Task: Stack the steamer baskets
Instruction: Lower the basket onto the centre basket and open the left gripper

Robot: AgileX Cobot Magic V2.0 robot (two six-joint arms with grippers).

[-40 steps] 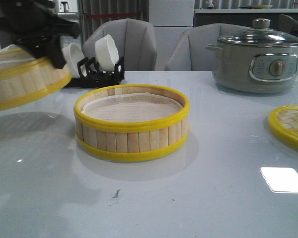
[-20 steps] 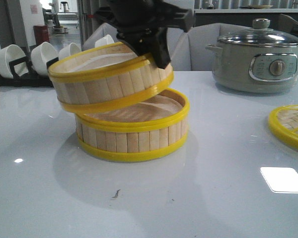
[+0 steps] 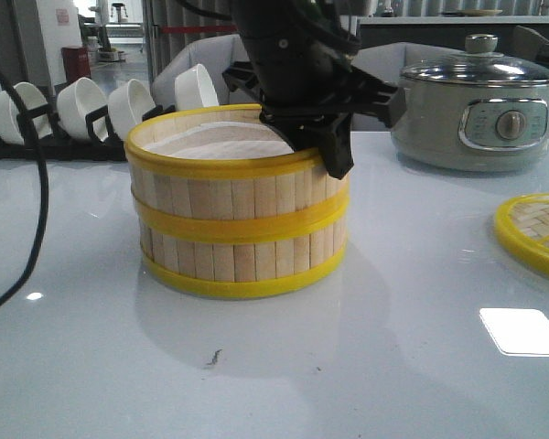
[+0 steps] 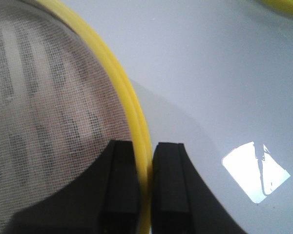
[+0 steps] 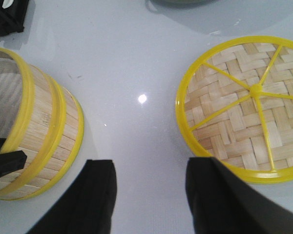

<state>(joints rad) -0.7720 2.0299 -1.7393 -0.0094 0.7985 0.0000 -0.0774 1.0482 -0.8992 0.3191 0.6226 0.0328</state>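
Two steamer baskets stand stacked at the table's middle: the upper basket (image 3: 224, 187) sits squarely on the lower basket (image 3: 238, 261). My left gripper (image 3: 334, 155) is shut on the upper basket's right rim (image 4: 136, 122), one finger inside over the pale mesh liner (image 4: 44, 97) and one outside. From the right wrist view the stack (image 5: 36, 131) appears beside the woven lid (image 5: 244, 107). My right gripper (image 5: 149, 190) hangs open above bare table between them, holding nothing; it does not show in the front view.
A grey electric pot (image 3: 480, 110) with a glass lid stands at the back right. A black rack of white bowls (image 3: 82, 110) lines the back left. The woven lid (image 3: 535, 233) lies at the right edge. A black cable (image 3: 37, 183) hangs at the left.
The left arm carried the upper basket in from the left, held it tilted over the lower basket, then set it down level on top. The grip is unchanged.
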